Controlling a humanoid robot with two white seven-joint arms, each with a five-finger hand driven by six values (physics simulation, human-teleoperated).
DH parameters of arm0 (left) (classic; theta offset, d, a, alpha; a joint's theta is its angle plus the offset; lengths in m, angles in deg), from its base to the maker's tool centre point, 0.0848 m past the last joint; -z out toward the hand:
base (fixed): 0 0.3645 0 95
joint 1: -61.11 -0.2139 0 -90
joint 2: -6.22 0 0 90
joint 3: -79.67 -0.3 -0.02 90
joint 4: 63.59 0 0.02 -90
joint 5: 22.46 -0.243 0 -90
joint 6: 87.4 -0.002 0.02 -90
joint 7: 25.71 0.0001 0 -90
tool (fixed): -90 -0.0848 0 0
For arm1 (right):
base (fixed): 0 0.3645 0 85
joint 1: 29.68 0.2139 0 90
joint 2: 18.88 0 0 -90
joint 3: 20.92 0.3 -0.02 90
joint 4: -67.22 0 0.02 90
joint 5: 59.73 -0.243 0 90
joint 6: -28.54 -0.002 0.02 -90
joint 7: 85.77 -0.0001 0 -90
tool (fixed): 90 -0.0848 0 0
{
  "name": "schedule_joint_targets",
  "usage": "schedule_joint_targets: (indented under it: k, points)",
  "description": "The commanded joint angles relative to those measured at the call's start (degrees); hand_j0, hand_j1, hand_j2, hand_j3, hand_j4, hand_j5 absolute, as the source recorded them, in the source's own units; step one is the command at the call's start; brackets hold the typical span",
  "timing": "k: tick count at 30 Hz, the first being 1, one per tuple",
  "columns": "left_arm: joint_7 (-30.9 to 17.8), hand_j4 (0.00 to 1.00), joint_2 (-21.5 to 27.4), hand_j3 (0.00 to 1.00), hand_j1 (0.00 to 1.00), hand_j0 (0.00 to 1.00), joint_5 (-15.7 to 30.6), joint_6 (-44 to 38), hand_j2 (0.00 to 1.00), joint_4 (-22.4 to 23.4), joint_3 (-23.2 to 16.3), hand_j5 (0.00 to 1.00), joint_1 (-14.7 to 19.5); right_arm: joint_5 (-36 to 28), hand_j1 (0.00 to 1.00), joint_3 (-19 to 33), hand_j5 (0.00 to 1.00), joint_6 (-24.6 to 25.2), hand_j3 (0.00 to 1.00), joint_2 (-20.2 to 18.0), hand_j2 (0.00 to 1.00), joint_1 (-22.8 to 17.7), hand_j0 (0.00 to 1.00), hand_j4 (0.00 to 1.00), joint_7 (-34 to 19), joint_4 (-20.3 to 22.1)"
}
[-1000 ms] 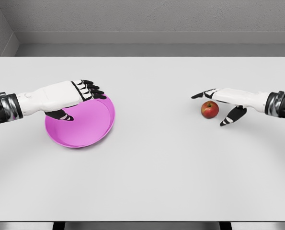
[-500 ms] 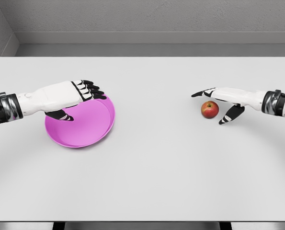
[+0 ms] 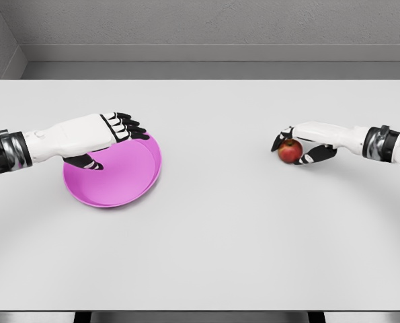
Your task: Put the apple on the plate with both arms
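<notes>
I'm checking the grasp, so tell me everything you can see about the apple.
The apple is small, round and red with a yellowish patch on top, smooth and glossy. It sits on the white table, right of the middle, far from the plate. The right hand curls round it, fingers above and behind, thumb at its right.

The apple [image 3: 290, 151] was red with a paler yellowish patch near its top. The plate [image 3: 122, 182] was bright magenta all over. Both hands, left [image 3: 104, 138] and right [image 3: 306, 142], were white with black fingers, and each wrist carried dark and silver bands. The table [image 3: 213, 235] was plain pale grey.
</notes>
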Motion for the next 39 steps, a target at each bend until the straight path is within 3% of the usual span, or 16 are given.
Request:
schedule_joint_targets:
  k: [1, 5, 8, 12, 15, 21, 22, 23, 28, 30, 32, 35, 37, 39]
  points:
    - [0.0, 1.00, 0.0, 1.00, 1.00, 1.00, 0.4, 0.0, 1.00, 0.0, 0.0, 1.00, 0.0, -0.4, 0.50, 0.1, 0.50, -0.5, 0.50, 0.0, 0.50, 0.0, 0.50, 0.50, 0.0, 0.0]
    - [0.0, 1.00, 0.0, 1.00, 1.00, 1.00, 0.4, 0.0, 1.00, 0.0, 0.0, 1.00, 0.0, -1.7, 0.51, 0.2, 0.51, -2.2, 0.51, 0.8, 0.51, 0.0, 0.51, 0.51, 0.0, 0.1]
    - [0.0, 1.00, 0.0, 1.00, 1.00, 1.00, 0.4, 0.0, 1.00, 0.0, 0.1, 1.00, 0.0, -9.7, 0.51, 0.2, 0.51, -2.2, 0.51, -0.1, 0.51, 0.0, 0.51, 0.51, 0.0, 1.5]
    - [0.0, 1.00, 0.1, 1.00, 1.00, 1.00, 0.4, 0.0, 1.00, 0.0, 0.1, 1.00, 0.1, -11.6, 0.51, -4.1, 0.51, -2.2, 0.51, 0.4, 0.51, -0.1, 0.51, 0.51, 0.0, 13.2]
    - [0.0, 1.00, 0.1, 1.00, 1.00, 1.00, 0.4, 0.0, 1.00, 0.0, 0.1, 1.00, 0.1, -11.5, 0.51, -8.2, 0.51, -2.2, 0.51, 1.8, 0.51, -0.1, 0.51, 0.51, 0.0, 17.3]
    - [0.0, 1.00, 0.1, 1.00, 1.00, 1.00, 0.5, 0.0, 1.00, 0.0, 0.0, 1.00, 0.1, -11.3, 0.53, -9.6, 0.53, -2.2, 0.53, 3.5, 0.53, 1.1, 0.53, 0.53, 0.0, 17.4]
    - [0.0, 1.00, 0.1, 1.00, 1.00, 1.00, 0.4, 0.0, 1.00, 0.0, 0.0, 1.00, 0.1, -11.3, 0.67, -9.6, 0.67, -2.2, 0.67, 3.5, 0.67, 1.1, 0.67, 0.67, 0.0, 17.3]
    - [0.0, 1.00, 0.1, 1.00, 1.00, 1.00, 0.4, 0.0, 1.00, 0.0, 0.0, 1.00, 0.1, -10.9, 0.98, -9.5, 0.98, -2.2, 0.98, 3.5, 0.98, 1.5, 0.98, 0.98, 0.0, 17.1]
    - [0.0, 1.00, 0.1, 1.00, 1.00, 1.00, 0.4, 0.0, 1.00, 0.0, 0.0, 1.00, 0.1, -10.8, 1.00, -9.0, 1.00, -2.2, 1.00, 2.8, 1.00, 1.8, 1.00, 1.00, 0.0, 16.8]
    - [0.0, 1.00, 0.1, 1.00, 1.00, 1.00, 0.5, 0.0, 1.00, 0.0, 0.0, 1.00, 0.1, -11.0, 1.00, -4.3, 1.00, -2.2, 1.00, 1.8, 1.00, 0.9, 1.00, 1.00, 0.0, 15.6]
    - [-3.3, 1.00, -0.2, 1.00, 1.00, 1.00, 0.5, 0.0, 1.00, -1.8, -0.2, 1.00, 0.7, -11.3, 1.00, 1.4, 1.00, -2.2, 1.00, -1.7, 1.00, -0.2, 1.00, 1.00, 0.0, 14.1]
    - [-8.0, 1.00, -2.2, 1.00, 1.00, 1.00, 0.5, 0.0, 1.00, -5.5, -0.2, 1.00, 4.4, -11.0, 1.00, 13.5, 1.00, -2.2, 1.00, -2.5, 1.00, -3.2, 1.00, 1.00, 0.0, 9.0]
    - [-9.9, 1.00, -7.9, 1.00, 1.00, 1.00, 0.2, 0.0, 1.00, -5.4, -0.5, 1.00, 5.4, -10.6, 1.00, 21.5, 1.00, -2.2, 1.00, -2.4, 1.00, -4.1, 1.00, 1.00, 0.0, 4.4]
    - [-15.9, 1.00, -14.0, 1.00, 1.00, 1.00, 0.2, 0.0, 1.00, -4.2, -0.5, 1.00, 6.3, -10.6, 1.00, 21.7, 1.00, -2.2, 1.00, -2.1, 1.00, -4.0, 1.00, 1.00, 0.0, 4.8]
